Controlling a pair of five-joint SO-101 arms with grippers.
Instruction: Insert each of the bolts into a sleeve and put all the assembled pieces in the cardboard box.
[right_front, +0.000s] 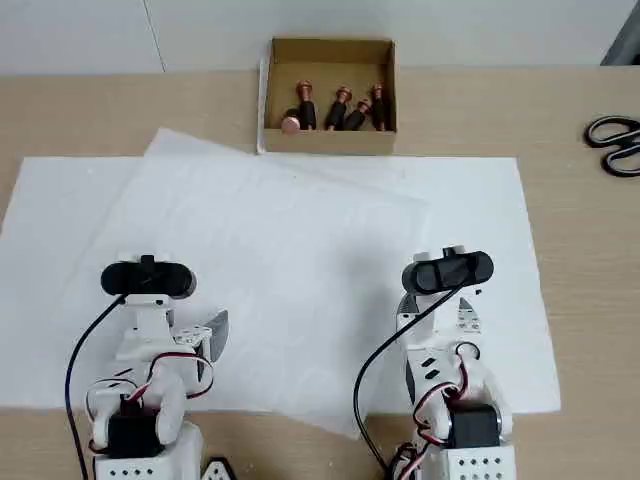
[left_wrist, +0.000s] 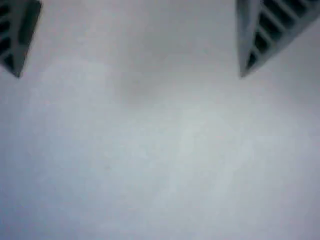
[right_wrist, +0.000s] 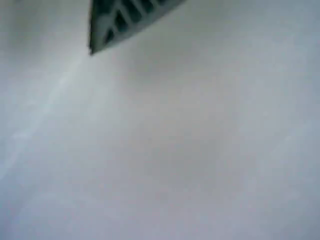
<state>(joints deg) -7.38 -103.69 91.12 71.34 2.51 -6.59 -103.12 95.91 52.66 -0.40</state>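
The cardboard box stands at the far middle of the table. Inside it lie several copper-headed bolts in dark sleeves, side by side along its near wall. My left gripper is open, its fingers spread wide over bare white paper, with nothing between them. In the high view it sits at the near left. My right gripper hangs low over the paper at the near right, holding nothing that I can see. Both arms are folded back, far from the box.
A large white paper sheet covers most of the wooden table. Black scissors lie at the far right edge. Cables run down from both wrist cameras.
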